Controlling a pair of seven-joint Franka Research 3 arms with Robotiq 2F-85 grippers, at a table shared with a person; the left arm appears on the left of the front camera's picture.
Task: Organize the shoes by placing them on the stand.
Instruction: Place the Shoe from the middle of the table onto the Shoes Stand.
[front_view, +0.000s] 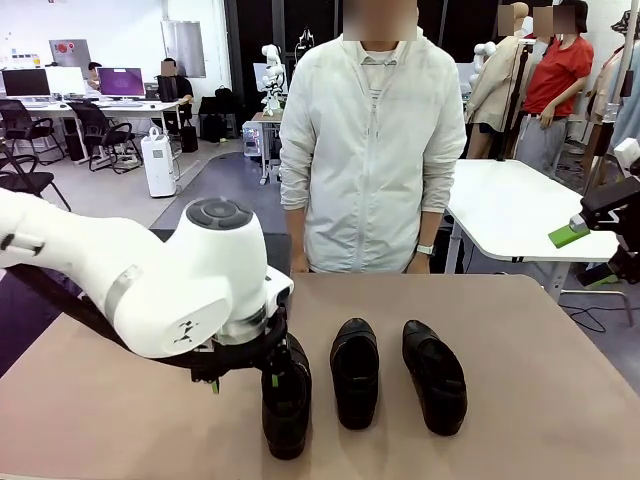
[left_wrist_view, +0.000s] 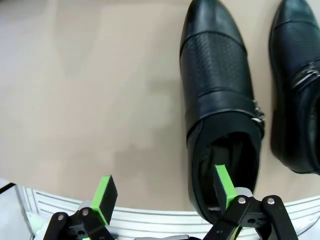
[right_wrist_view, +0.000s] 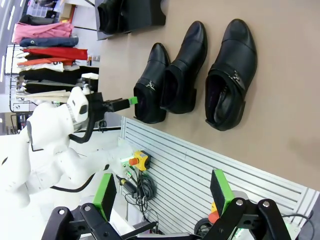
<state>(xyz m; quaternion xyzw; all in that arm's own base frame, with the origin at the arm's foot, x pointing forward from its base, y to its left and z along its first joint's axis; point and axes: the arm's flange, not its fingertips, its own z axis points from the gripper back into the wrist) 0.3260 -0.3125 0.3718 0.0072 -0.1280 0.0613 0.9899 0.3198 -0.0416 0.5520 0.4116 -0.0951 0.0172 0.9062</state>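
L arm (front_view: 150, 290) hangs low over the near-left part of the bench (front_view: 120, 420). In the R wrist view the stand (right_wrist_view: 147, 12) sits at the top edge, close to the row of shoes. There's a dark shoe-like shape (right_wrist_view: 109, 15) against it; can't tell if it's on top.

My left fingers (left_wrist_view: 105, 194) are apart w/ nothing clamped. One pad is over bare bench, the other over the heel opening of the leftmost shoe (front_view: 286, 405). Can't tell if it's touching.

That shoe lies toe away from me, nr the front edge. Just beside it is the middle shoe (front_view: 354, 372), then the right shoe (front_view: 434, 376), a bit tilted. All three are on the bench.

A person (front_view: 370, 150) stands at the far side.

My right fingers (right_wrist_view: 220, 189) are also apart and empty, up high off the bench's right side.
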